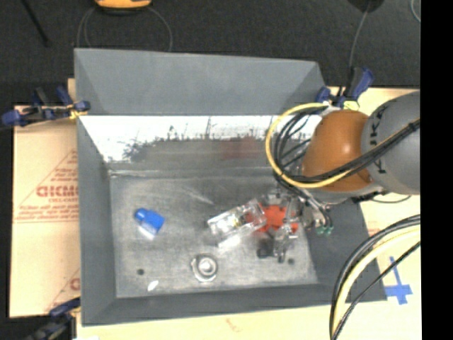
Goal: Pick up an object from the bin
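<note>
Gripper point(277, 241) sat low in the right half of the grey metal bin point(95, 218) in the camera view, and the arm reached in from the right under its orange wrist cover point(338, 154). Whether the tool was open or closed could not be told, since dark parts and cables crowded that spot, and nothing could be made out as held.

Right against it lay a small red piece point(272, 215), touching or overlapping a clear plastic piece point(232, 224). That clear piece stretched away to the left, its long axis roughly left to right and tilted up a little toward the gripper. By that reading, the nearest pick lay just left of the tool, along the arm's own line of reach.

Further off, a round silvery cap point(205, 266) lay down-left near the front wall. A blue cap point(149, 221) sat well apart at the left.
</note>
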Motion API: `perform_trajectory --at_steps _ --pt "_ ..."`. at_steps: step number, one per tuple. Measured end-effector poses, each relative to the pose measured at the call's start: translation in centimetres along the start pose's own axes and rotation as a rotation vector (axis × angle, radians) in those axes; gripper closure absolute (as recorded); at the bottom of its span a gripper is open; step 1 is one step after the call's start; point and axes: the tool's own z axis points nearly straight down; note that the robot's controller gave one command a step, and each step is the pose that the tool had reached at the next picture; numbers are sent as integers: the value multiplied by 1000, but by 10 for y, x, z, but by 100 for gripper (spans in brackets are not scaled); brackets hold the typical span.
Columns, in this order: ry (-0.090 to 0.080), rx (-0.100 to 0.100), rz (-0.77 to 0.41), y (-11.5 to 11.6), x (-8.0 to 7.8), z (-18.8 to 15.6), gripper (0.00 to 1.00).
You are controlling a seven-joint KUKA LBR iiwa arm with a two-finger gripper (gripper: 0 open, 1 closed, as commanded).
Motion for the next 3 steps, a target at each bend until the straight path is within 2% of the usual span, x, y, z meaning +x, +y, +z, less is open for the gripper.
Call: perform_trajectory --at_steps 1,2,3 --pt "-13 -1 -6 2 -4 -1 100" --pt "17 -7 12 3 1 -88 100" --pt "19 -8 -162 11 58 -182 100"
